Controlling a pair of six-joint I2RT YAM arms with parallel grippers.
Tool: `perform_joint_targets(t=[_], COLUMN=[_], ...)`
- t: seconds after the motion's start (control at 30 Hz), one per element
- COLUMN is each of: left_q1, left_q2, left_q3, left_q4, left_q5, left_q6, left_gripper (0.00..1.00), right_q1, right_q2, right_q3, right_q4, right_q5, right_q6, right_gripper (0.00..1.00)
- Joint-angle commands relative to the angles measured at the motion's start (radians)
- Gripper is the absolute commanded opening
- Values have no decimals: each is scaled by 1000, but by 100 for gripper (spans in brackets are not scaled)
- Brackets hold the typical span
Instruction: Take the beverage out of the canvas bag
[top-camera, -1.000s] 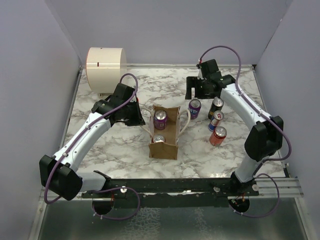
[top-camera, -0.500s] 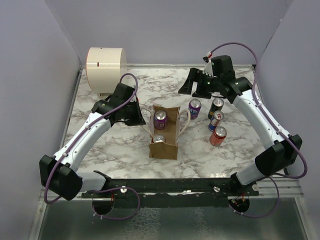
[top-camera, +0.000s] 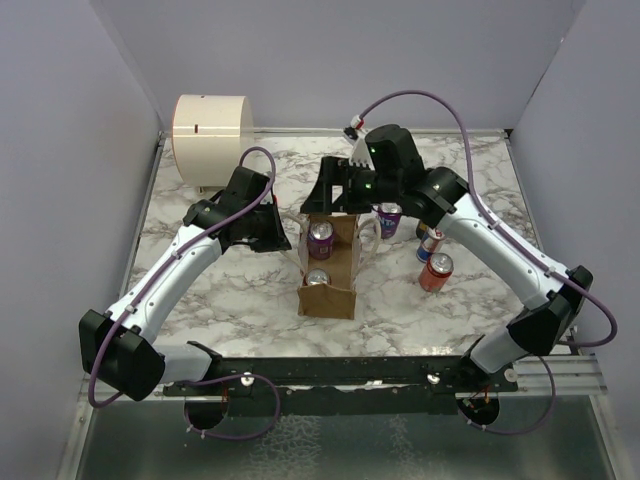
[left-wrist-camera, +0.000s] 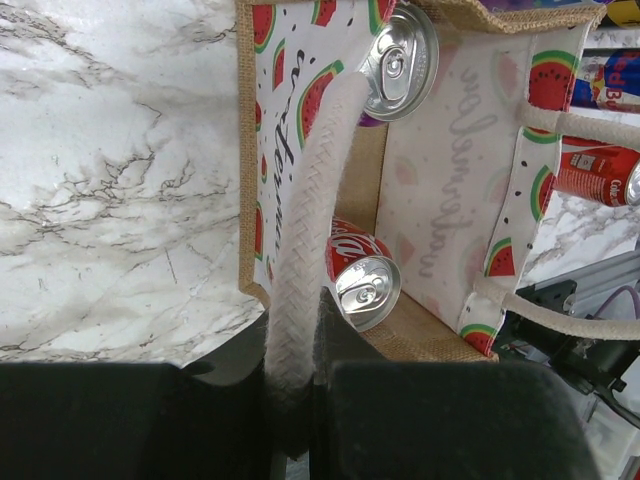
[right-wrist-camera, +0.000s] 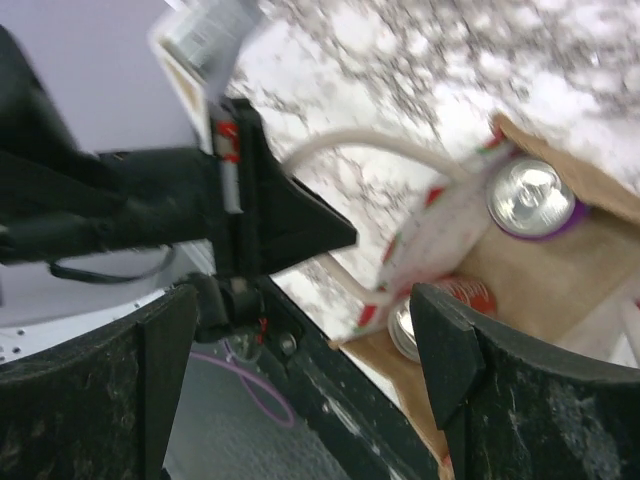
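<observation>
Nowhere near finished, by the look of it: inside the canvas bag (top-camera: 327, 298), standing open at mid-table, two drinks not yet lifted, a purple can (left-wrist-camera: 398, 60) toward the 12 o'clock end and a red can (left-wrist-camera: 362, 285) toward the 6 o'clock end, both upright with tabs showing. At the bag's 9 o'clock side, the left gripper (left-wrist-camera: 295, 395) pinched tight on a white loop handle (left-wrist-camera: 310, 200), seemingly to steady the tote and hold its mouth spread. Over the 12 o'clock rim, the right gripper (right-wrist-camera: 305, 365) with fingers spread wide and nothing between them, poised above the opening rather than on any can. Left to do, judging from this: descend into the opening, close on one can, draw it straight up past the handles, set it down outside. Out at the bag's 3 o'clock, on the table and apart from the tote: a loose purple can (top-camera: 389, 217), a blue-and-silver can (top-camera: 431, 242), a loose red can (top-camera: 437, 272). Underneath, a white marble-patterned tabletop (top-camera: 230, 290) with grey veining; at 11 o'clock, a cream cylindrical container (top-camera: 212, 135) against the back; around three sides, plain pale lavender-grey walls (top-camera: 300, 60); along the 6 o'clock edge, a dark rail (top-camera: 380, 372) carrying both arm bases.
</observation>
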Motion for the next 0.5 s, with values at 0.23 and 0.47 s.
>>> perform_joint_targets(t=[0.23,0.47], left_q1=[3,3], left_q2=[-20,-27], left_q3=[-9,-12], left_q4=[8,9], left_q5=[-8,-8], left_q6=[14,17], left_gripper=[0,0], right_q1=[86,88], right_q2=[190,220], right_q3=[169,57], right_q4=[-97,-116], right_q5=[154,224], right_q6=[-29,-23], right_gripper=[77,67])
